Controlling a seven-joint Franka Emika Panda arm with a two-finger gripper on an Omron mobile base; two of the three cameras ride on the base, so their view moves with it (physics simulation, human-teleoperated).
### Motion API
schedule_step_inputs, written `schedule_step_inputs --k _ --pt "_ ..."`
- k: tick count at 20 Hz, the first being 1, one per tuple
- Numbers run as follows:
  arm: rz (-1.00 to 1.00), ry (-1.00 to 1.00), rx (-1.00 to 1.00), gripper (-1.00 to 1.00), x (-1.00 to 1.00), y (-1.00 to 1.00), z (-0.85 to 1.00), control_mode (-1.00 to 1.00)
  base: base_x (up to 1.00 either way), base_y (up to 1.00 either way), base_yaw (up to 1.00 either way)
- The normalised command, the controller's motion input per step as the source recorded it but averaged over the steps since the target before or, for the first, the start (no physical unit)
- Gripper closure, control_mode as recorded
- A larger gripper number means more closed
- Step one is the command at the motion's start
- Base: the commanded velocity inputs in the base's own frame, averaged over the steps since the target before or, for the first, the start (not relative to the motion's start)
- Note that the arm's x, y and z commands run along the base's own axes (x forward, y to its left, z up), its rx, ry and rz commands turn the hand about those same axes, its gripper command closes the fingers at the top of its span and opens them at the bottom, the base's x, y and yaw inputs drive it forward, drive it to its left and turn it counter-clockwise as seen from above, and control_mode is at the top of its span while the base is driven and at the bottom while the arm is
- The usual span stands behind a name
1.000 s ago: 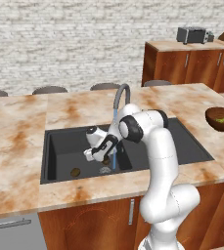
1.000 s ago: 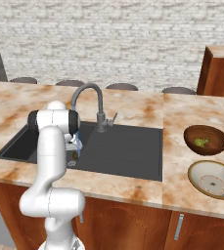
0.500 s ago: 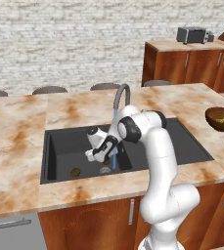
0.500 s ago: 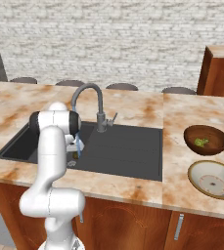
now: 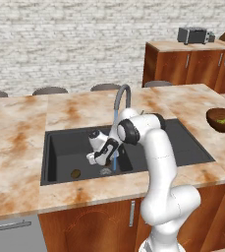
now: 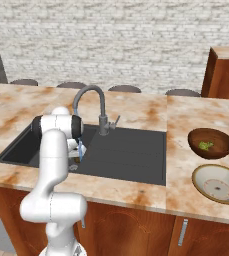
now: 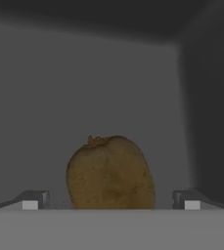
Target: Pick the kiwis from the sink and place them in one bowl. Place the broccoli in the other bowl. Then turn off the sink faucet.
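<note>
Pale fingers (image 7: 35,199) stood wide apart, gripping nothing, with a brown kiwi (image 7: 110,172) lying between them on the floor of the sink (image 5: 65,147). Closing off-centre could squirt the round fruit aside, toward the drain (image 5: 105,171) under the running faucet (image 5: 121,101). The broccoli (image 6: 205,145) sat in the wooden bowl (image 6: 211,142) on the marble desk (image 5: 15,133); a brick wall (image 5: 65,39) stood behind.

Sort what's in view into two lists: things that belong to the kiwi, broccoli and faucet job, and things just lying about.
Job:
kiwi on the sink floor, between the open pincer tips
broccoli already in the brown bowl
cream bowl
faucet, water running

Lying about:
toaster on the far wooden cabinet
stool tops behind the counter
</note>
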Motion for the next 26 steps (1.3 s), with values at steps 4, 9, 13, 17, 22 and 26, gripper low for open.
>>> schedule_step_inputs --k 4,9,13,17,22,26 --pt "0.00 0.00 0.00 -1.00 0.14 -0.03 -0.25 -1.00 0.00 0.00 0.00" --pt "0.00 0.00 0.00 1.00 0.08 -0.10 -0.19 -1.00 0.00 0.00 0.00" --pt "0.00 0.00 0.00 1.00 0.00 -0.01 -0.08 -1.00 0.00 0.00 0.00" --pt "0.00 -0.01 0.00 1.00 -0.01 0.00 0.00 -1.00 0.00 0.00 0.00" --pt "0.00 -0.21 0.00 1.00 -0.29 -0.01 0.00 -1.00 0.00 0.00 0.00" --pt "0.00 -0.23 0.00 1.00 -0.23 0.04 0.05 -1.00 0.00 0.00 0.00"
